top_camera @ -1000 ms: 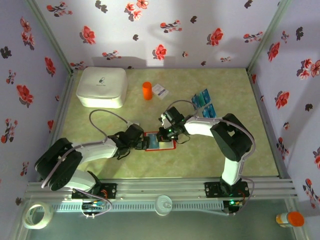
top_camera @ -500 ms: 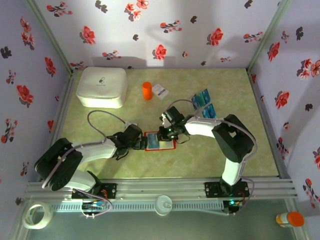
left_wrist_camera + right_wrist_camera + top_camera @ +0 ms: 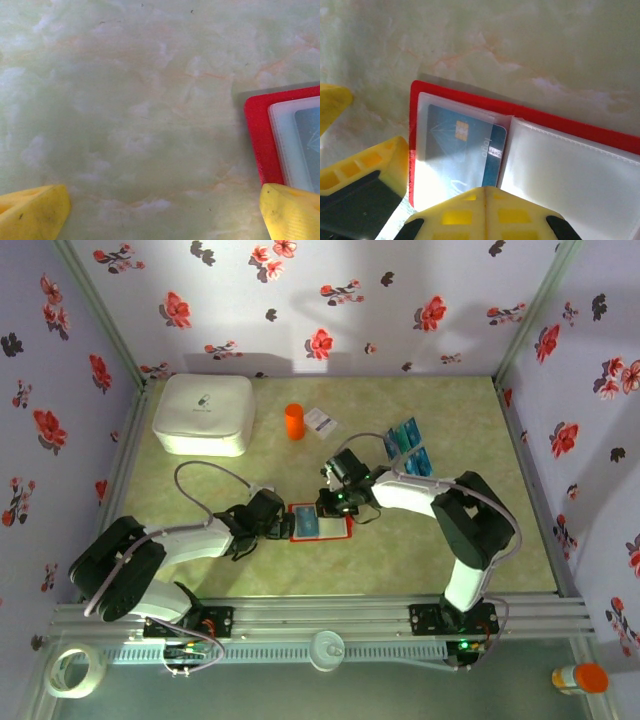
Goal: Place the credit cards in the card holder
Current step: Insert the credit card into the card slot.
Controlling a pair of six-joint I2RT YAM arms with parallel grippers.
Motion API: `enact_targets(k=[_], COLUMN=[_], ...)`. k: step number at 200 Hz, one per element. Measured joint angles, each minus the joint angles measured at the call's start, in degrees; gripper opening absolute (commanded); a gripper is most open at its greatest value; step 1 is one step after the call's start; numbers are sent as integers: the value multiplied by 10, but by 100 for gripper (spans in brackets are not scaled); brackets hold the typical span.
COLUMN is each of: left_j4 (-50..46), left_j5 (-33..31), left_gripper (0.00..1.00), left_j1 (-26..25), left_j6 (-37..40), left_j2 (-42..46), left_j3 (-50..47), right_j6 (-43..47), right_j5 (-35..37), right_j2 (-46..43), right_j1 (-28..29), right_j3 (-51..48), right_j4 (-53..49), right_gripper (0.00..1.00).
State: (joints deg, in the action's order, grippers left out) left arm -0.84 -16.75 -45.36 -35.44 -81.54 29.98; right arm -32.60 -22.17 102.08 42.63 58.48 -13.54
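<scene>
Left gripper [image 3: 162, 215] sits at the card holder's [image 3: 320, 523] left edge, fingers wide open. Right gripper [image 3: 485, 191] is pinched shut right over the holder. One blue card [image 3: 462, 145] looks seated in its left pocket. Remaining credit cards [image 3: 407, 445] wait behind the holder, to its right.
</scene>
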Motion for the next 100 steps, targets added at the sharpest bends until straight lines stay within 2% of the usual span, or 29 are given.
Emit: enact_targets(k=[100], left_j4=[3], left_j5=[-2], left_gripper=[99], left_j1=[0], left_j6=[0], left_j2=[0], left_j3=[-2], right_j6=[-2], right_j5=[1], right_j2=[53], right_j1=[35], right_j3=[34], right_j4=[3], right_gripper=[7])
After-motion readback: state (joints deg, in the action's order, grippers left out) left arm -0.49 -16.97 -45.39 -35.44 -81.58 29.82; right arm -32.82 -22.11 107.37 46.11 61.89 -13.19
